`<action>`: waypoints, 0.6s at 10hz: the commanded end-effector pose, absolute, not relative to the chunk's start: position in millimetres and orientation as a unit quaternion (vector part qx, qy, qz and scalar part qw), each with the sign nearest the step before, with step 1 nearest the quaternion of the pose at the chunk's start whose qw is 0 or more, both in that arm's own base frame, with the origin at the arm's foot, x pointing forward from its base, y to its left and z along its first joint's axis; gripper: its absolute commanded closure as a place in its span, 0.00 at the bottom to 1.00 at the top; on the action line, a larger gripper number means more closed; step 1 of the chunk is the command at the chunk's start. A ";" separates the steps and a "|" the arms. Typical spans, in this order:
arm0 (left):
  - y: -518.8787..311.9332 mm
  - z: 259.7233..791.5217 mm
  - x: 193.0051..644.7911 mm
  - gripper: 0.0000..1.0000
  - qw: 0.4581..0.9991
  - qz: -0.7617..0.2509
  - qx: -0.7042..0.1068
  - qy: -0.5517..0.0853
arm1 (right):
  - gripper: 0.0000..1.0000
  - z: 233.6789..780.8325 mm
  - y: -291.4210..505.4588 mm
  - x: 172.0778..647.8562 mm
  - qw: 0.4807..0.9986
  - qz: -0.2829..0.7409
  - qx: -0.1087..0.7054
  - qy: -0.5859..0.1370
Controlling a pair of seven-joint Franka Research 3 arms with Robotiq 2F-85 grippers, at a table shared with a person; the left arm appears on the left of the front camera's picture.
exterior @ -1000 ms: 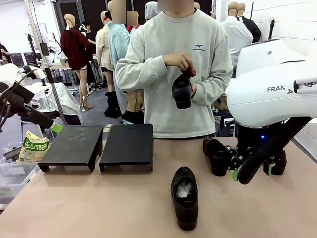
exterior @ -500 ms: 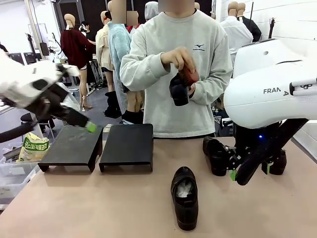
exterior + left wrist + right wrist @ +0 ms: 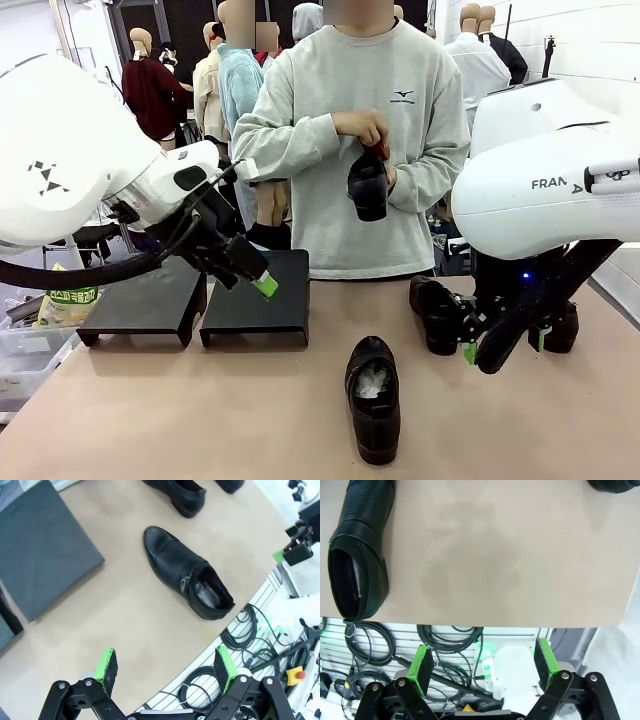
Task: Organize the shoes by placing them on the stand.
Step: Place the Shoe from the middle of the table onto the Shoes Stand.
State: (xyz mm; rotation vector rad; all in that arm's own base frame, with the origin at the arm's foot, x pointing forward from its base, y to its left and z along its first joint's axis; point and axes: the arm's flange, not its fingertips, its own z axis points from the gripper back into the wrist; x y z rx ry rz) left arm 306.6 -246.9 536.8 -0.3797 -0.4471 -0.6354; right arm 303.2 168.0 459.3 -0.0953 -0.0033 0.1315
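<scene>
**Beige tabletop** [image 3: 180, 420]: matte and plain, running from the near edge to the far side.

**Pale grey sweatshirt** [image 3: 330, 200]: worn by the person at far centre, behind the table's far edge. It has 1 small dark logo [image 3: 402, 96] on the chest.

**Snack bag** [image 3: 68, 305]: yellow and green with print, far left, off the table. It sits at a clear plastic bin [image 3: 22, 350]; whether it is inside cannot be told.

**Left wrist view:** black cables [image 3: 250, 630] coil on a white ribbed surface [image 3: 165, 697] beyond the tabletop's edge. 1 yellow box with a red button [image 3: 296, 673] lies near them.

**Right wrist view:** more black cables loop over a like ribbed surface past the tabletop's edge.
</scene>
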 end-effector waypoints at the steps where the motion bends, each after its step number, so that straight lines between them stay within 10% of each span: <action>1: -227.9 540.8 305.9 0.00 0.908 -0.297 -0.155 -0.250 | 0.00 460.7 167.9 303.5 0.997 0.064 -0.041 -0.001; 6: -345.1 481.1 294.3 0.00 0.939 -0.252 -0.185 -0.143 | 0.00 460.7 167.9 303.5 0.997 0.064 -0.041 -0.001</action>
